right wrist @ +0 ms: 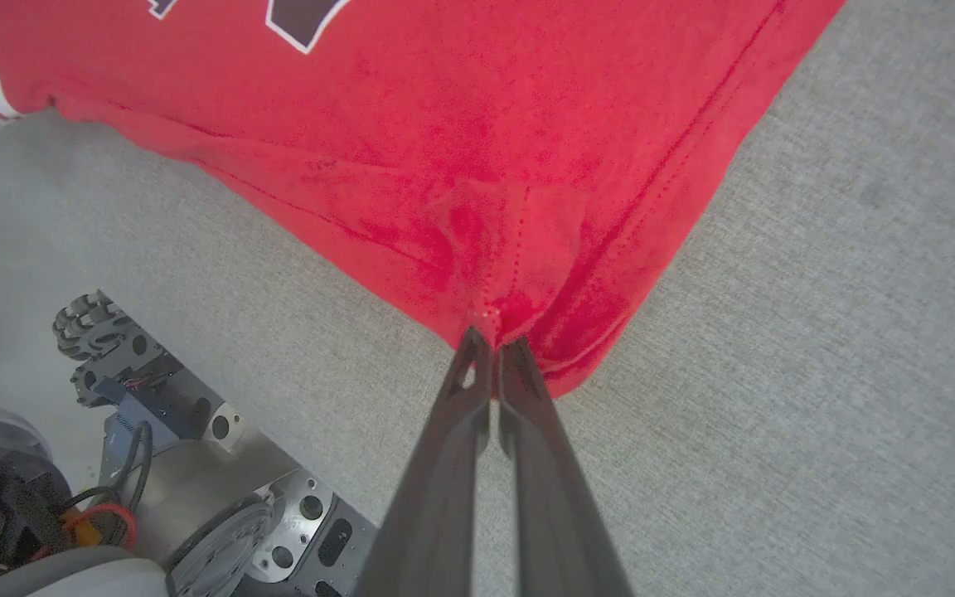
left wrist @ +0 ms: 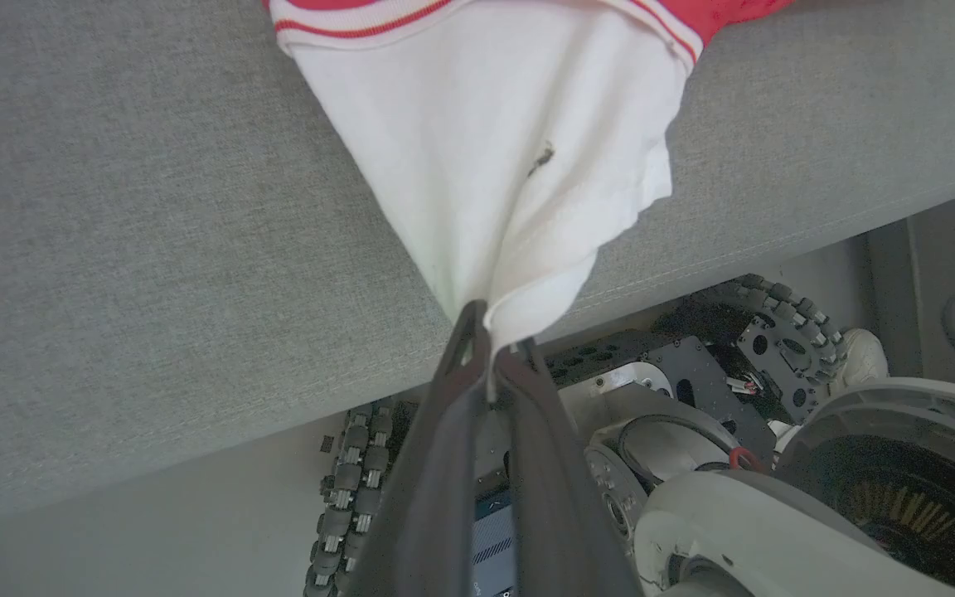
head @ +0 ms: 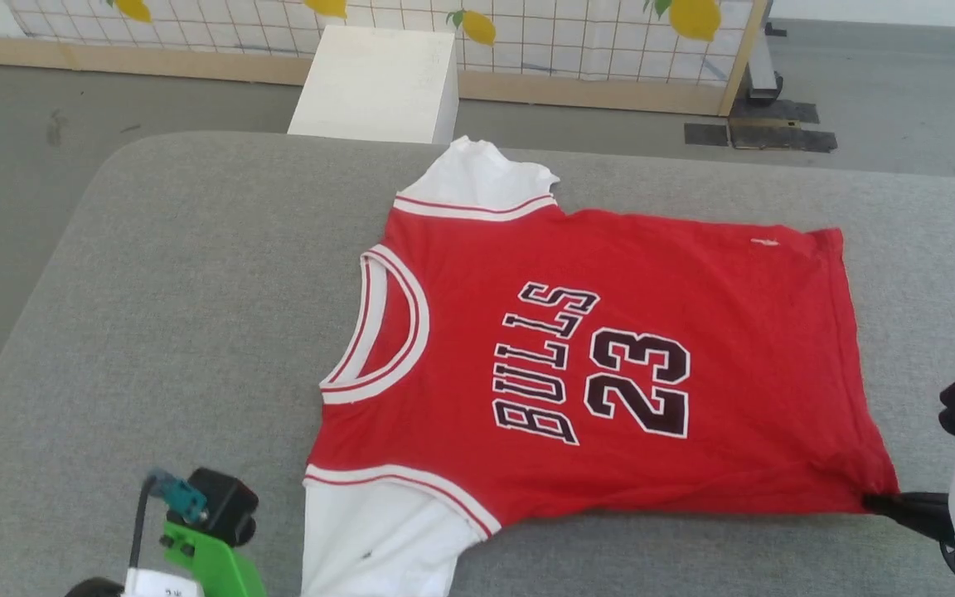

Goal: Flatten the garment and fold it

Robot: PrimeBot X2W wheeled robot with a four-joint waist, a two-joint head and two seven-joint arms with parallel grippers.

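Observation:
The garment (head: 610,348), a red jersey T-shirt with white sleeves and black "BULLS 23" lettering face up, lies spread on the grey table (head: 154,332), collar toward the left. My left gripper (left wrist: 494,340) is shut on the tip of the near white sleeve (left wrist: 494,149), which is drawn past the table's front edge. My right gripper (right wrist: 490,340) is shut on the near hem corner of the red garment (right wrist: 477,166); in the head view its dark fingers (head: 900,504) meet that corner at the lower right. The far white sleeve (head: 477,178) lies flat at the back.
A white box (head: 378,83) stands on the floor behind the table, in front of a lemon-print panel with a wooden frame (head: 527,87). The robot's wheeled base (left wrist: 776,348) shows below the table's front edge. Bare grey table surface extends left of the collar.

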